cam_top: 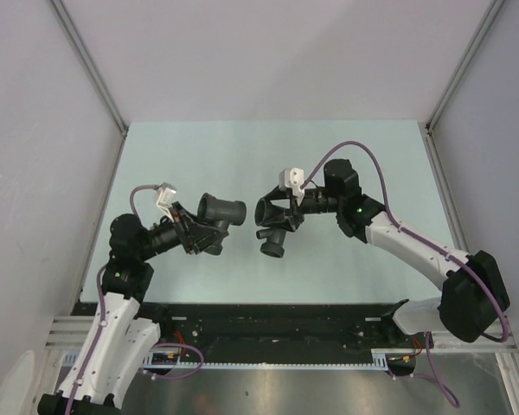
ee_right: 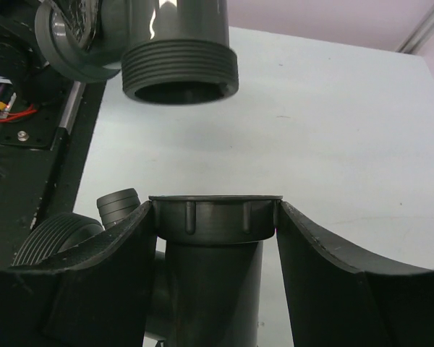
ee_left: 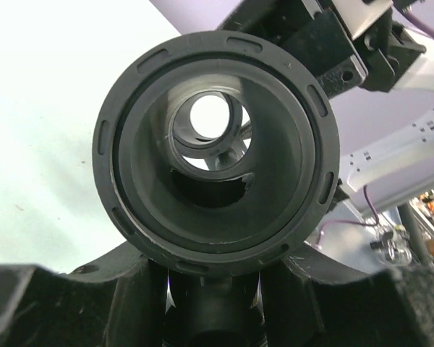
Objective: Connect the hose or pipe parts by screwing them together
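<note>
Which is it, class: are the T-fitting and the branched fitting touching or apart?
Apart. The right wrist view shows bare table between the threaded end of the T-fitting and the ribbed collar of the branched fitting.

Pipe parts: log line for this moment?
left fingers: grip T-fitting | right fingers: grip branched fitting | ends facing, gap between | not joined

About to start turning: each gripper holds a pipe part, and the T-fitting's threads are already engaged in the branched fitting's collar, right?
Not engaged: the right wrist view shows the T-fitting, threads bare, apart from the branched fitting, table visible between. The left gripper and right gripper each hold a part.
</note>
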Controlling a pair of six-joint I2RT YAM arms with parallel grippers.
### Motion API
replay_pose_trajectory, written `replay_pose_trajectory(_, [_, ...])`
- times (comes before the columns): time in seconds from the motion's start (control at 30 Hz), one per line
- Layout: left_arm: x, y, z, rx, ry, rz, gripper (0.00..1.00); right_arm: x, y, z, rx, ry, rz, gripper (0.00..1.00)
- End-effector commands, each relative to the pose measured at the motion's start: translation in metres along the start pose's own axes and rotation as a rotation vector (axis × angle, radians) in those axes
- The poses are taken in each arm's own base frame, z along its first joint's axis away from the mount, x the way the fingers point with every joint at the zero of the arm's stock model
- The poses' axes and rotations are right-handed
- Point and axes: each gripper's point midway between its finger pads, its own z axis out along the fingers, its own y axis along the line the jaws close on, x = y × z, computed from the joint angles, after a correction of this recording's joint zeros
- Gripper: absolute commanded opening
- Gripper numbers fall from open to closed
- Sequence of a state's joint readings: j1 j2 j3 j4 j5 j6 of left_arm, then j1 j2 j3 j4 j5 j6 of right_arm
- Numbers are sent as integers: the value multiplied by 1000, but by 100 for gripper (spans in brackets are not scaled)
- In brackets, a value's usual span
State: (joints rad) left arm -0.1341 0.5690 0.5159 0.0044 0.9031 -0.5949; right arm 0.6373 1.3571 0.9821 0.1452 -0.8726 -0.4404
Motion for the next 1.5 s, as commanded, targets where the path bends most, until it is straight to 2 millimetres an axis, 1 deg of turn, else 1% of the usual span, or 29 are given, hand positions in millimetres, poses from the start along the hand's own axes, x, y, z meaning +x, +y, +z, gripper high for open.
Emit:
replay_pose_trajectory(0.0, [-8,-38,-1,119,9,78,1,-45,14,-6,-15,-71,-72,51])
replay_pose_trajectory(0.1, [0,-38,4,131,36,59,0,-46,10,-3,58,-34,-118,50])
replay_pose_trajectory(0.13, [1,-36,7,125,41,51,0,-49,11,-4,77,-30,-136,50])
replay_pose_trajectory(0.17, [3,-37,8,132,50,47,1,-48,6,-4,123,-11,-148,50])
replay_pose_trajectory(0.2, [4,-37,9,133,55,42,0,-51,12,1,117,-5,-177,50])
replay_pose_trajectory(0.27, [3,-36,12,124,53,28,0,-56,17,1,131,0,-207,50])
replay_pose_trajectory(0.3, [1,-36,13,119,41,23,0,-59,24,4,114,-5,-216,50])
replay_pose_trajectory(0.33, [-2,-36,13,115,28,26,0,-61,26,4,111,-10,-222,50])
replay_pose_trajectory(0.43, [-5,-38,14,117,10,24,0,-66,31,5,109,-21,-219,49])
replay_pose_trajectory(0.53, [-2,-36,16,114,19,21,0,-81,39,5,88,-74,-194,49])
replay_pose_trajectory(0.6, [4,-34,19,119,38,8,1,-87,36,6,109,-95,-189,49])
replay_pose_trajectory(0.67, [8,-37,20,137,56,-2,0,-90,34,6,123,-105,-173,48])
replay_pose_trajectory(0.73, [11,-42,20,165,69,-8,1,-90,37,7,101,-112,-170,48])
replay_pose_trajectory(0.8, [13,-46,20,181,75,-21,0,-86,34,6,98,-103,-177,48])
replay_pose_trajectory(0.87, [15,-49,19,191,79,-28,1,-88,31,3,104,-114,-165,48])
replay_pose_trajectory(0.9, [16,-51,19,201,81,-23,0,-96,31,2,99,-143,-152,48])
replay_pose_trajectory(0.93, [17,-52,18,209,84,-21,1,-103,39,1,61,-173,-149,48])
replay_pose_trajectory(1.03, [24,-52,19,226,96,-15,0,-115,44,-4,24,-216,-152,48])
replay_pose_trajectory(1.1, [27,-51,20,240,102,-16,0,-114,43,-5,23,-216,-145,46])
replay_pose_trajectory(1.23, [31,-59,22,291,119,21,0,-114,48,-5,-23,-226,-111,42])
replay_pose_trajectory(1.3, [33,-60,24,303,124,46,0,-114,46,-3,-24,-225,-88,39])
replay_pose_trajectory(1.37, [36,-64,25,330,132,79,1,-115,49,-1,-43,-229,-51,38])
replay_pose_trajectory(1.4, [38,-64,26,338,138,90,0,-116,53,-1,-72,-235,-40,36])
replay_pose_trajectory(1.47, [43,-66,27,360,149,123,1,-120,54,-3,-94,-249,-6,33])
